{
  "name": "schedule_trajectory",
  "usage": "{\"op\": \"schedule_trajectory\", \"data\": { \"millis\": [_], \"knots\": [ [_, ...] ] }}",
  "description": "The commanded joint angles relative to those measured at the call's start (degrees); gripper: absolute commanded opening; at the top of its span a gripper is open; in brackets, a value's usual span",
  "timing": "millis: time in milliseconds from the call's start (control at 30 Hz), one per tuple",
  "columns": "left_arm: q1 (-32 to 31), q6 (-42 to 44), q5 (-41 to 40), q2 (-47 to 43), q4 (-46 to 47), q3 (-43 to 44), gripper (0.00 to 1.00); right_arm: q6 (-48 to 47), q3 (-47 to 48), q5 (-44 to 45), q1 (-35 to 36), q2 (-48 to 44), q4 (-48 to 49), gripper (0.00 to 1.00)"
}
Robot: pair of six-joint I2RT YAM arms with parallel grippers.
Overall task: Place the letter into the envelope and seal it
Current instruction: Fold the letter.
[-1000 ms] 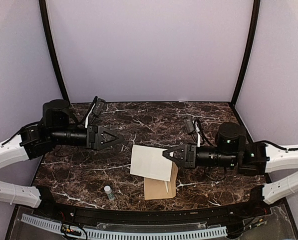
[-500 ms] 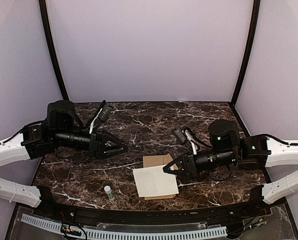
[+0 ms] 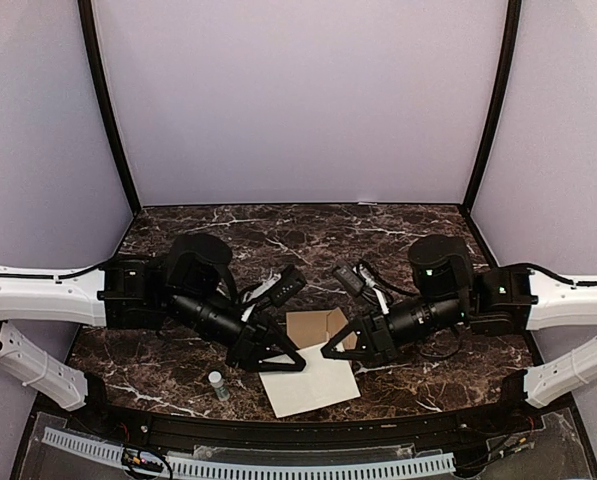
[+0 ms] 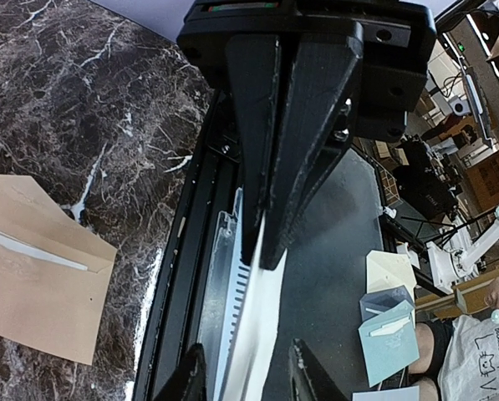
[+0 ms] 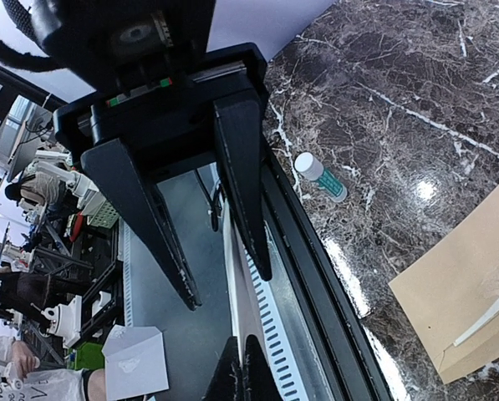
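Observation:
The white letter point(image 3: 313, 385) hangs tilted between both grippers, just in front of the envelope point(image 3: 316, 327). My left gripper point(image 3: 296, 362) is closing on the letter's left edge; the left wrist view shows its jaws point(image 4: 264, 263) still apart around the edge-on sheet point(image 4: 262, 334). My right gripper point(image 3: 330, 352) is shut on the sheet's thin edge point(image 5: 235, 267). The kraft-brown envelope lies flat with its flap open; it also shows in the left wrist view point(image 4: 32, 276) and the right wrist view point(image 5: 475, 292).
A small white glue bottle with a green label point(image 3: 218, 385) stands on the dark marble table point(image 3: 178, 350), front left of the letter, also in the right wrist view point(image 5: 320, 175). The table's black front rail point(image 3: 298, 430) runs just below the grippers.
The left arm swung right and down to the letter and is closing on it. The right arm lowered the letter from over the envelope toward the front edge, and its jaws now stand open.

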Motion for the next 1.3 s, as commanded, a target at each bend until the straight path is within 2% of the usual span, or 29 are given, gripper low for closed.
{"op": "schedule_trajectory", "data": {
  "millis": [0, 267, 467, 600, 800, 833, 900, 1000, 1133, 1200, 1267],
  "knots": [
    [-0.8, 0.4, 1.9, -0.5, 2.0, 1.1, 0.33, -1.0, 2.1, -1.5, 0.3, 0.1, -0.2, 0.00],
    [-0.9, -1.4, 2.8, 0.5, 3.9, 0.7, 0.18, -1.2, 2.1, -2.2, 0.4, 0.3, 0.4, 0.00],
    [-1.3, -1.8, 3.0, 1.4, 5.0, 0.7, 0.11, -2.2, 3.0, -2.9, 0.5, 1.2, -0.9, 0.00],
    [-1.3, -2.3, 3.4, 1.9, 5.4, 0.7, 0.01, -2.7, 3.2, -3.1, 0.5, 1.5, -1.2, 0.00],
    [-1.4, -3.3, 1.7, 1.2, 7.5, -0.4, 0.00, -3.0, 3.7, -1.7, 0.4, 1.3, -1.6, 0.00],
    [-1.4, -3.8, 1.1, 0.3, 9.0, -1.1, 0.00, -3.0, 3.5, -1.7, 0.5, 0.9, -1.2, 0.06],
    [-1.4, -4.8, -0.9, -1.5, 11.5, -2.4, 0.00, -2.7, 3.1, -0.9, 0.5, -0.2, -0.3, 0.31],
    [-1.4, -6.4, -3.6, -3.9, 15.4, -4.4, 0.00, -2.0, 2.2, 1.6, 0.3, -2.6, 0.8, 0.56],
    [-1.3, -9.3, -8.2, -8.3, 22.0, -7.7, 0.00, -0.5, 0.0, 7.9, 0.0, -6.7, 3.4, 0.77],
    [-1.3, -11.3, -10.8, -10.4, 27.7, -10.2, 0.00, 1.8, -2.6, 12.0, -0.3, -9.2, 7.8, 0.86],
    [-1.3, -13.1, -13.2, -11.6, 32.4, -12.0, 0.00, 4.9, -6.4, 15.4, -0.6, -11.6, 16.4, 0.92]
  ]
}}
